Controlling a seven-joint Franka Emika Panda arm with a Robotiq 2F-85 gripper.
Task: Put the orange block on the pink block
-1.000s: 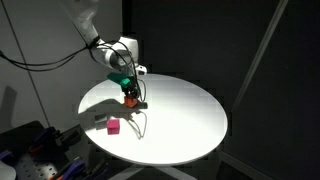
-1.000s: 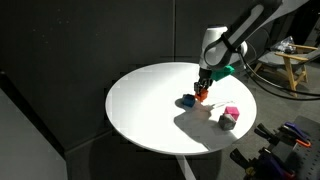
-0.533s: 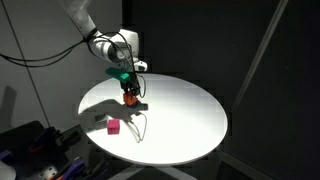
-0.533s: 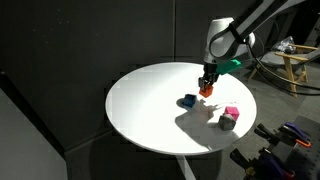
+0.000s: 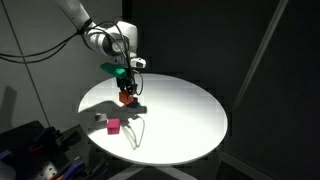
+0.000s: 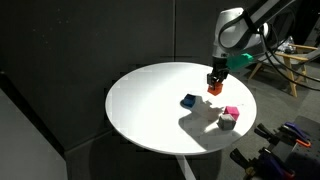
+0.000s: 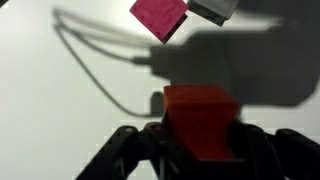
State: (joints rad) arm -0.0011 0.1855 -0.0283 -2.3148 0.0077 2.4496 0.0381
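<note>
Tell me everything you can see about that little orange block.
The orange block is a small, bright orange cube with flat, matte faces, plain and unmarked. It sits level, clamped between the two dark fingers of the tool, held in the air above the white table. Nothing else touches it; the pink block lies apart.
</note>
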